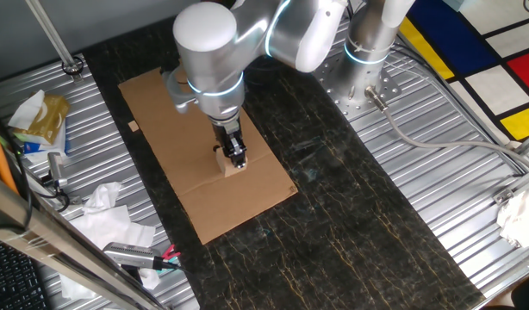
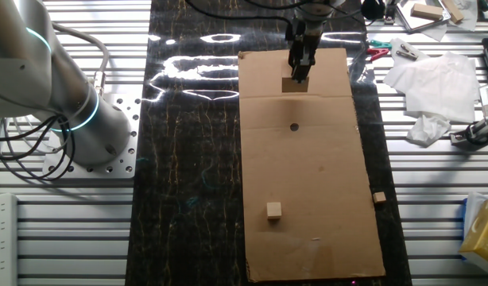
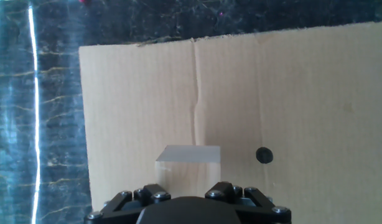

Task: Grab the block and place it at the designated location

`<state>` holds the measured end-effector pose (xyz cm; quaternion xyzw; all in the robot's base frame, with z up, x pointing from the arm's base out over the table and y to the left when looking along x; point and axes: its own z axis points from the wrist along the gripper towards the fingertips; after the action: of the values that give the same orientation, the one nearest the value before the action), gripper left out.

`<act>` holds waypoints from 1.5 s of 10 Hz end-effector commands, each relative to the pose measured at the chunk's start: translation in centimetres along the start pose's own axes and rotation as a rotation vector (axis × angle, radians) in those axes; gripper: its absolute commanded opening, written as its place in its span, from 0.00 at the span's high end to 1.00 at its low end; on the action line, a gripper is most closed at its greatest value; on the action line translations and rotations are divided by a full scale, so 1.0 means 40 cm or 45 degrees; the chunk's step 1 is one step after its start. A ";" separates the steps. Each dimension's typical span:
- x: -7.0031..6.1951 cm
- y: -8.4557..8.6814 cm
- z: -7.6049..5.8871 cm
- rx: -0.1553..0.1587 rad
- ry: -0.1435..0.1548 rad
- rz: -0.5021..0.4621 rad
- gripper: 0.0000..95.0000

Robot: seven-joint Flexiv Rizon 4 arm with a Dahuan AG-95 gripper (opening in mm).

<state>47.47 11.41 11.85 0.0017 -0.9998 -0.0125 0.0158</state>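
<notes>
The block (image 1: 234,165), a pale tan wooden piece wider than it is tall, is above the near end of the brown cardboard sheet (image 1: 161,112). My gripper (image 1: 236,155) comes straight down on it, with a finger on each side, and looks shut on it. In the other fixed view the gripper (image 2: 300,70) is on the block (image 2: 293,84), which is held up well above the sheet. The black dot (image 2: 294,126) lies a short way from the block. In the hand view the block (image 3: 188,163) fills the space between my jaws and the dot (image 3: 264,155) is just to its right.
A small tan cube (image 2: 273,210) sits on the sheet's far end. A tiny tan chip (image 2: 379,197) lies just off the sheet's edge. Crumpled tissues (image 2: 431,79) and tools (image 1: 140,257) lie on the metal table beside the black mat. The arm's base (image 2: 77,119) stands on the other side.
</notes>
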 end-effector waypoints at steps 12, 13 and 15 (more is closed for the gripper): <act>0.002 -0.059 -0.010 0.011 0.023 -0.120 1.00; 0.003 -0.061 -0.010 0.013 0.023 -0.122 1.00; 0.004 -0.070 -0.010 0.013 0.024 -0.132 1.00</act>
<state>47.35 8.44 12.17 0.0550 -0.9981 -0.0079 0.0250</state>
